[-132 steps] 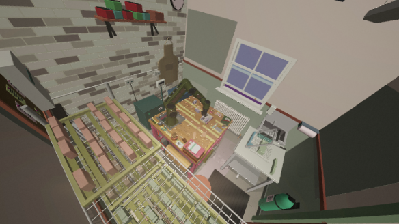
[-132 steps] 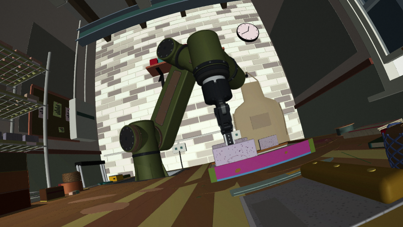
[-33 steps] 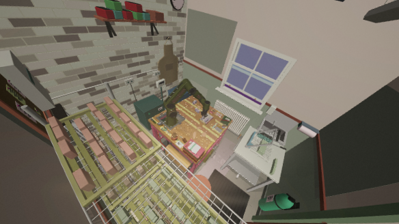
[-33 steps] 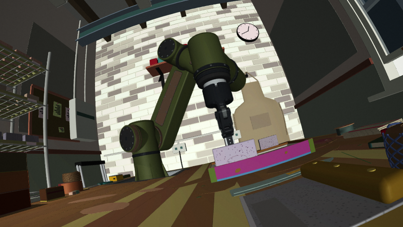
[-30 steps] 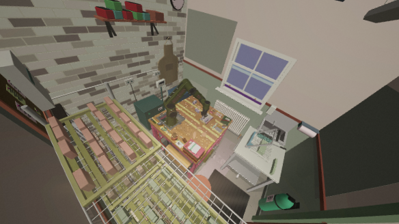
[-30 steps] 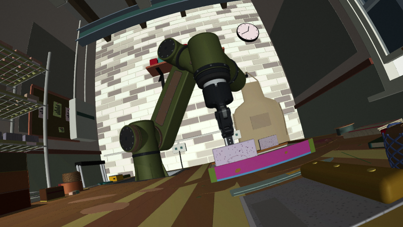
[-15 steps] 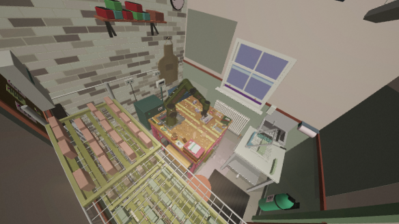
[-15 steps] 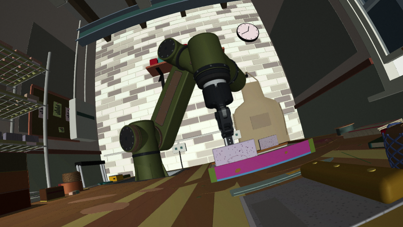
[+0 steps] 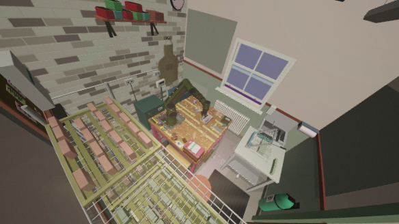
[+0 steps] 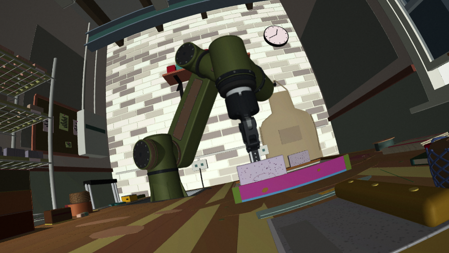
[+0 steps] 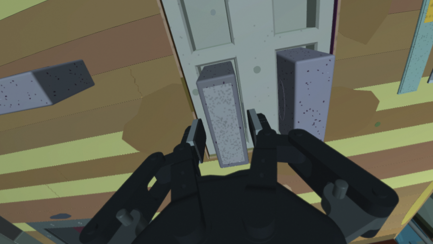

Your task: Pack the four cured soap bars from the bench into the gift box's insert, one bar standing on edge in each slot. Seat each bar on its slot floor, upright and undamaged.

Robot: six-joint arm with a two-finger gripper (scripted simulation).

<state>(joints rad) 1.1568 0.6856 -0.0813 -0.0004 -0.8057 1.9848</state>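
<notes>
Two speckled lilac soap bars stand on edge in the near slots of the gift box's pale insert (image 11: 248,36): one (image 11: 222,113) directly under my gripper (image 11: 225,130), the other (image 11: 304,91) in the slot to its right. My gripper is open and holds nothing, its fingers either side of the left bar's top. The two far slots show bare floors. Another bar (image 11: 42,86) lies flat on the bench to the left. From the second side camera the magenta box (image 10: 292,180) sits on the bench with both bars (image 10: 261,169) rising above its rim.
The striped wooden bench (image 9: 191,124) carries the arm's green base (image 10: 163,169). A long blue-grey strip (image 11: 415,48) lies to the right of the box. A yellow-brown handle (image 10: 392,198) and a grey mat (image 10: 345,226) lie nearer the front.
</notes>
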